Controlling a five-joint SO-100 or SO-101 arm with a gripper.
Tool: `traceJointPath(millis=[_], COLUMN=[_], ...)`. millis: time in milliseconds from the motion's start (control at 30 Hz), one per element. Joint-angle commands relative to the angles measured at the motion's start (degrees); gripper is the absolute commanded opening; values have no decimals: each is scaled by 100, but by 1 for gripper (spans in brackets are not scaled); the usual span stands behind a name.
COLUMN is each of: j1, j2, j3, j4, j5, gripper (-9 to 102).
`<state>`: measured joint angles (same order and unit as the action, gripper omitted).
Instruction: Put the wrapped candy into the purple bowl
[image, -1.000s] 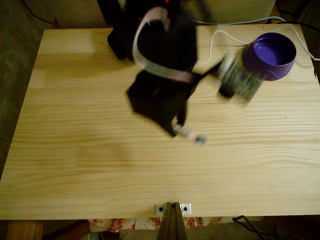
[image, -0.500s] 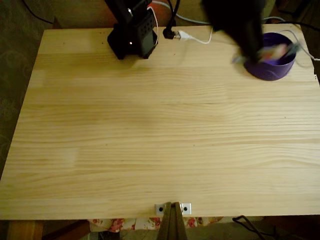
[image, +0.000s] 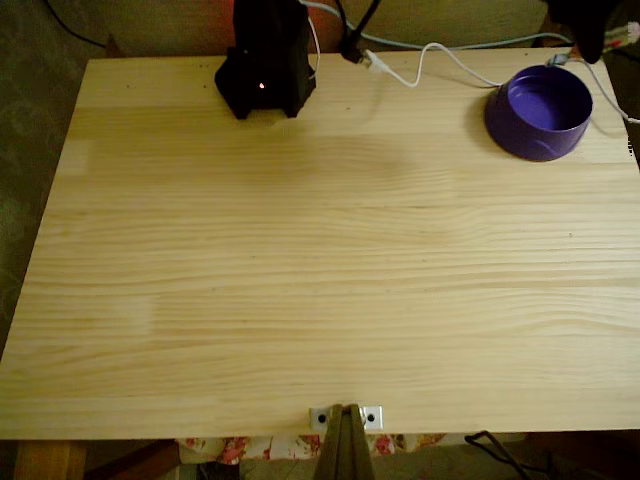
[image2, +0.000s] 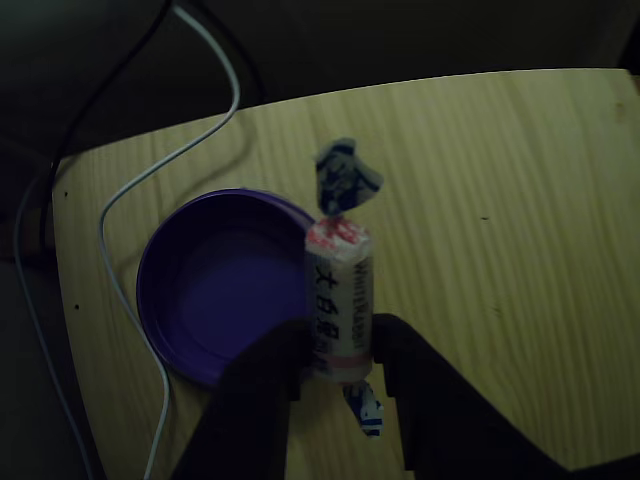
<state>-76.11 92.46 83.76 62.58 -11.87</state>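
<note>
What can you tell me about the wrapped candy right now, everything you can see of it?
In the other view the wrapped candy is a small oblong sweet in a white wrapper with red print and dark lettering; its twisted ends are blue and white. It stands roughly upright, pinched at its lower half between the dark fingers of the gripper. It hangs above the right rim of the purple bowl, which looks empty, and does not appear to touch it.

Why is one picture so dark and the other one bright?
The fixed view is brightly lit, so the table looks pale and sharp, with soft glare inside the purple bowl. The other view is dim and murky: the tool is almost a black shape, though the wrapped candy it holds reads clearly.
</note>
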Motion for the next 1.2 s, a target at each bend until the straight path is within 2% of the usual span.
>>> traceJointPath(millis=[0, 200, 667, 767, 1000, 1167], j1=[-167, -325, -659, -659, -598, -554], j2=[-404, -1107, -1380, -1380, -1389, -1257], j3=[-923, -1397, -1450, -1459, -1459, -1450], j4=[-26, 158, 70, 70, 123, 141], j5=[-62, -202, -79, -97, -105, -88], gripper=[3, 3, 7, 9, 25, 22])
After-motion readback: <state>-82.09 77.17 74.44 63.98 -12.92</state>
